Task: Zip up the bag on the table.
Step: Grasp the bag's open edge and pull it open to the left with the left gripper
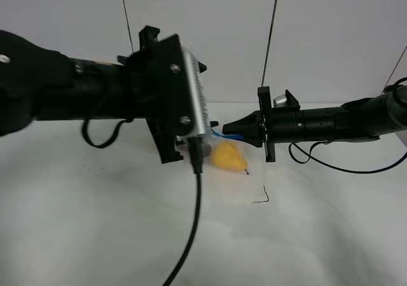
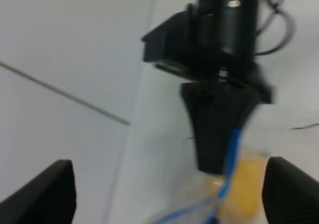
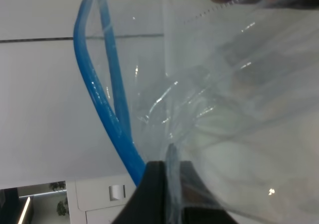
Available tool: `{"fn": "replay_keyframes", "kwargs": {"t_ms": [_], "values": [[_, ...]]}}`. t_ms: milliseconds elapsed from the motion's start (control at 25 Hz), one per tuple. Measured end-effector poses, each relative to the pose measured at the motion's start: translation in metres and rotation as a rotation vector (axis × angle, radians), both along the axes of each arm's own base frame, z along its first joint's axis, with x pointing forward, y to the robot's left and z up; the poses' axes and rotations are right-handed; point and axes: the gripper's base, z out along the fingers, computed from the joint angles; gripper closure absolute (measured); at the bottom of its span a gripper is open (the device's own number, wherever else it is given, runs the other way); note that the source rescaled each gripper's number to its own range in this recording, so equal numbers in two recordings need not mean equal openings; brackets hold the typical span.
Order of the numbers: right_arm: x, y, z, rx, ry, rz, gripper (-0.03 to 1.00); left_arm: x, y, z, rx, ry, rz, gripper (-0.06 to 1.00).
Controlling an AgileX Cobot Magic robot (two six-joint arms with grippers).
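Right jaws clamped on the bag's (image 3: pixel 224 109) edge beside the blue zipper strip (image 3: pixel 94 99). Left jaws spread wide, empty, just left of it. Bag lay mid-bench (image 1: pixel 318 235) between them, and I judged the strip ran left-right. Right wrist view showed its tracks parted. In the high view the left arm (image 1: pixel 63 89) hid that.

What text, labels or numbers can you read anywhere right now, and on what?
No readable text in any view.
Nothing printed shows on the bag or its blue zipper strip.
On the table there is only a black corner mark, not a character.
On the right end effector no label shows.
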Motion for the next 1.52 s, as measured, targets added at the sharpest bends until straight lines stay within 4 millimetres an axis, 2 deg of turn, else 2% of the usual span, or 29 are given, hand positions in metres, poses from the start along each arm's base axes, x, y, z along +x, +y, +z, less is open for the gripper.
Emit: {"fn": "replay_keyframes", "kwargs": {"t_ms": [160,320,520,680,1040,1360,1520], "values": [[0.000,0.000,0.000,0.000,0.000,0.000,0.97,0.009,-0.019,-0.028,0.047,-0.043,0.066,-0.03],[0.000,0.000,0.000,0.000,0.000,0.000,0.97,0.014,-0.026,-0.055,0.116,-0.022,0.061,-0.03],[0.000,0.000,0.000,0.000,0.000,0.000,0.97,0.018,-0.030,-0.072,0.150,-0.005,0.068,-0.02],[0.000,0.000,0.000,0.000,0.000,0.000,0.97,0.023,-0.032,-0.085,0.180,-0.004,0.083,0.07],[0.000,0.000,0.000,0.000,0.001,0.000,0.97,0.023,-0.033,-0.086,0.199,-0.030,0.065,0.32],[0.000,0.000,0.000,0.001,0.003,-0.001,0.97,0.024,-0.034,-0.085,0.213,-0.064,0.051,0.43],[0.000,0.000,0.000,0.001,0.003,-0.001,0.97,0.023,-0.035,-0.084,0.227,-0.085,0.030,0.54]]}}
